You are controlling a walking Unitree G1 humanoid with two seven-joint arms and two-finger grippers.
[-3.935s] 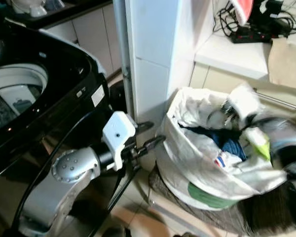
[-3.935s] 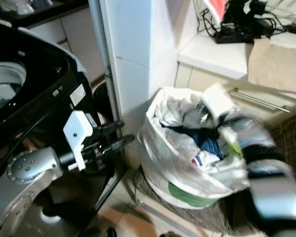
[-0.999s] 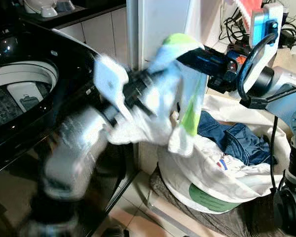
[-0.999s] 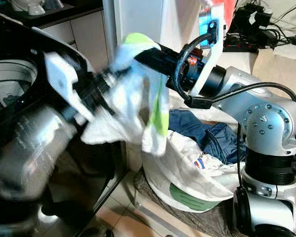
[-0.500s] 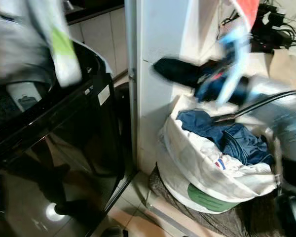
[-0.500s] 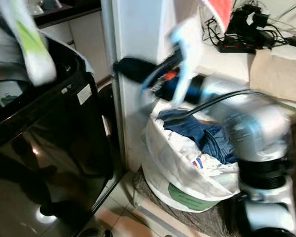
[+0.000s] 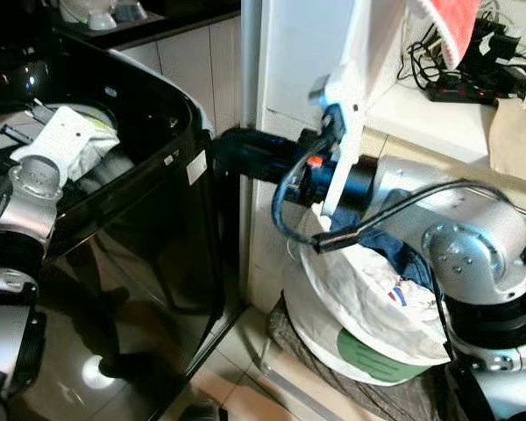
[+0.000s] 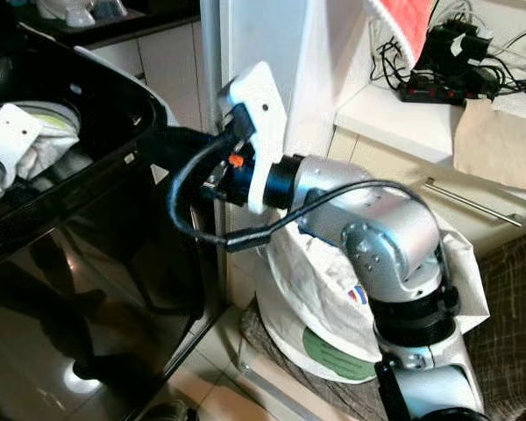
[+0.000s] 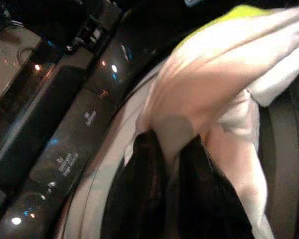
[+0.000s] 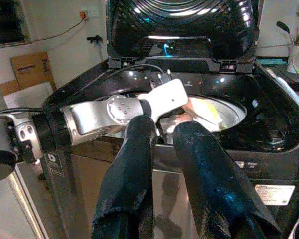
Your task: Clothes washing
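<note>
Washer drum [image 10: 229,117]: left tool [image 9: 164,164] clenches white garment [image 9: 214,94] (lime trim); right tool [image 10: 162,137] released.

Left arm bent at the elbow, left gripper [image 9: 167,164] pointing nearly level, black fingers [image 9: 139,189] pinched on white cloth. Right arm stretched level across the body, right gripper [image 10: 162,132] empty, fingers slightly parted.

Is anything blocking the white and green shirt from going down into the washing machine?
Nothing visible blocks it. The lid stands raised, and the left gripper, shut on the white and green shirt, is over the open drum of the washing machine.
</note>
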